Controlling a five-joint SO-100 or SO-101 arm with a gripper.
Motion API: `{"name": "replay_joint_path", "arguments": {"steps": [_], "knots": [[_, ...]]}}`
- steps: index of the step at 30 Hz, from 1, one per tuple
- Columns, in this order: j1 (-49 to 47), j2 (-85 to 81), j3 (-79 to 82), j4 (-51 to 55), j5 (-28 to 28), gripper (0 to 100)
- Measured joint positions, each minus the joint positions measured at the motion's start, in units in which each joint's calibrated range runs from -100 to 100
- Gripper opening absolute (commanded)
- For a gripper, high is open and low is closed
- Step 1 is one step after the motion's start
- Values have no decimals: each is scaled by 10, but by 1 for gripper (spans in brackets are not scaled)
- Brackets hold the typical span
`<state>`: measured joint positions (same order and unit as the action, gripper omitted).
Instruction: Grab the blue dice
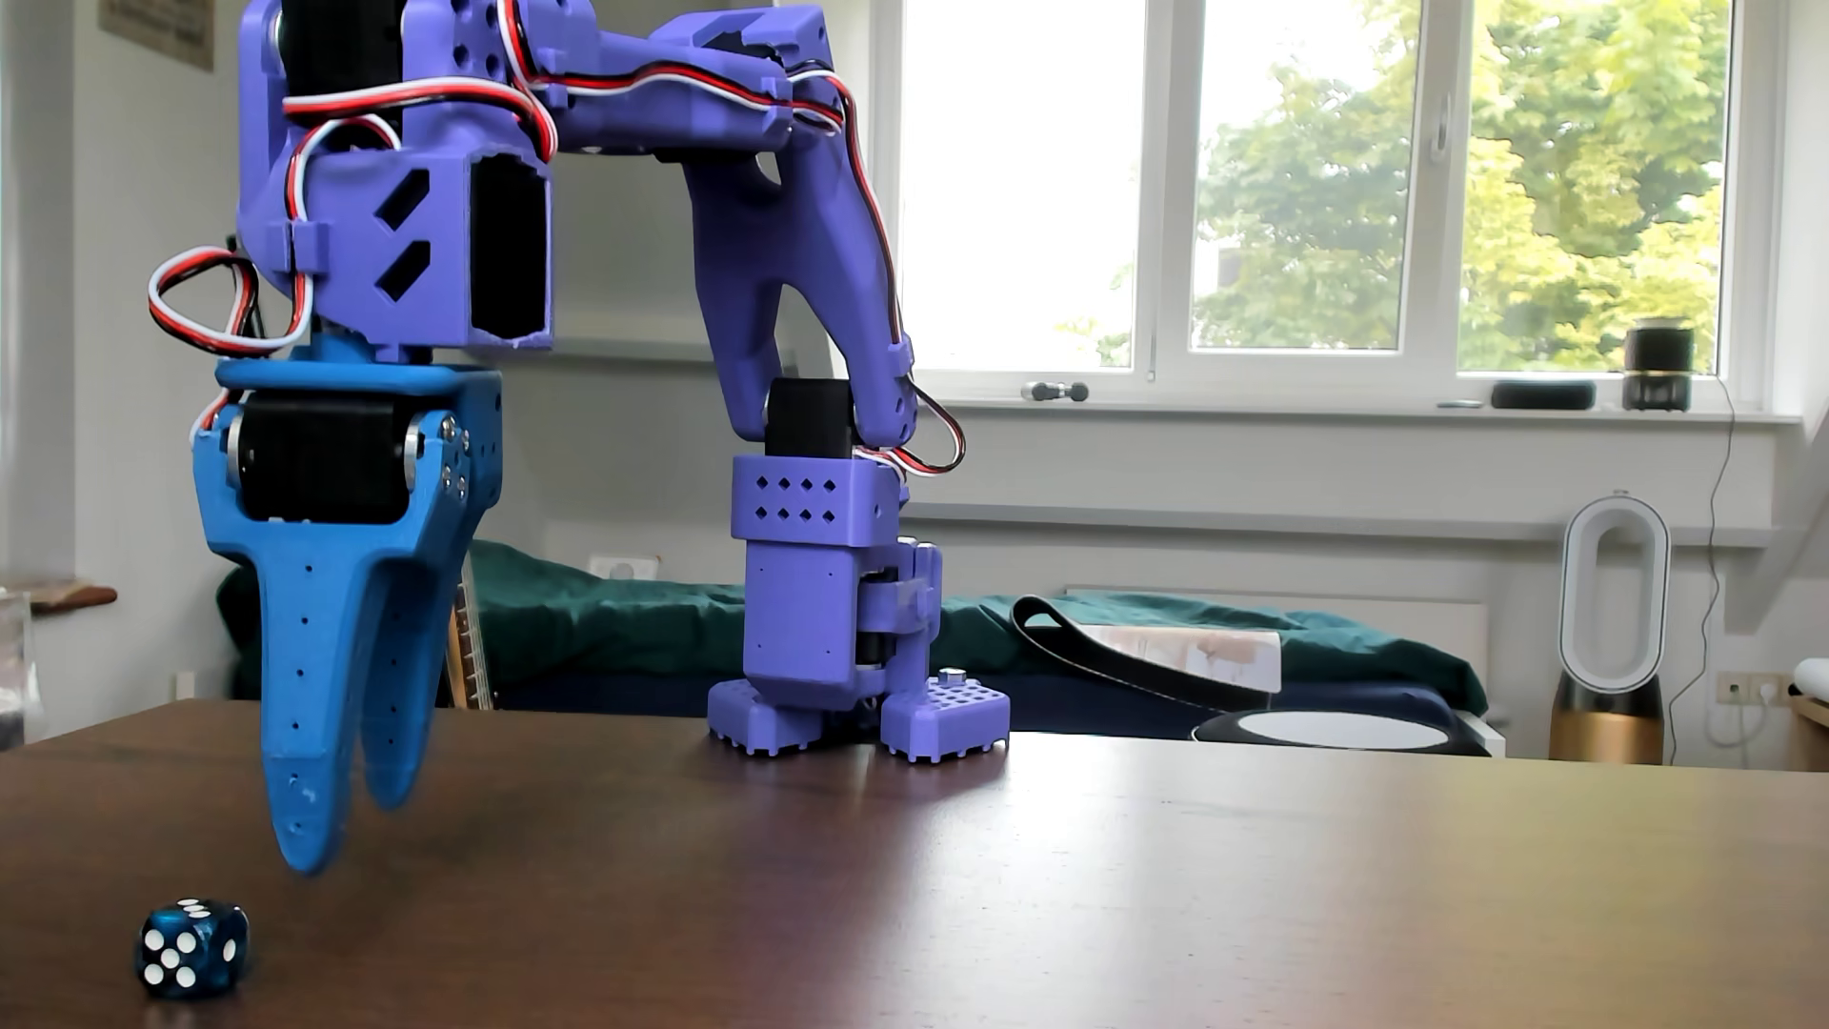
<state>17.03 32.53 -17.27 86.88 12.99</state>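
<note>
The blue dice (192, 948) is a small dark translucent-blue cube with white pips. It lies on the brown wooden table (1089, 890) at the lower left of the other view, close to the camera. My gripper (356, 831) has light-blue jaws that point straight down. It hovers a little above the table, above and to the right of the dice, and does not touch it. The jaws stand only slightly apart and hold nothing. One fingertip hangs lower than the other.
The purple arm base (856, 712) is clamped at the table's far edge, middle of the view. Behind the table are a green-covered bed, a white fan (1613, 623) and a window sill with small objects.
</note>
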Motion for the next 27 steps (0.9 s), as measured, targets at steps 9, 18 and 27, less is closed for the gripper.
{"name": "replay_joint_path", "arguments": {"steps": [9,18,27], "knots": [[9,38,0,-34,8,24],[7,38,-38,-36,9,24],[10,39,-56,-36,9,24]]}}
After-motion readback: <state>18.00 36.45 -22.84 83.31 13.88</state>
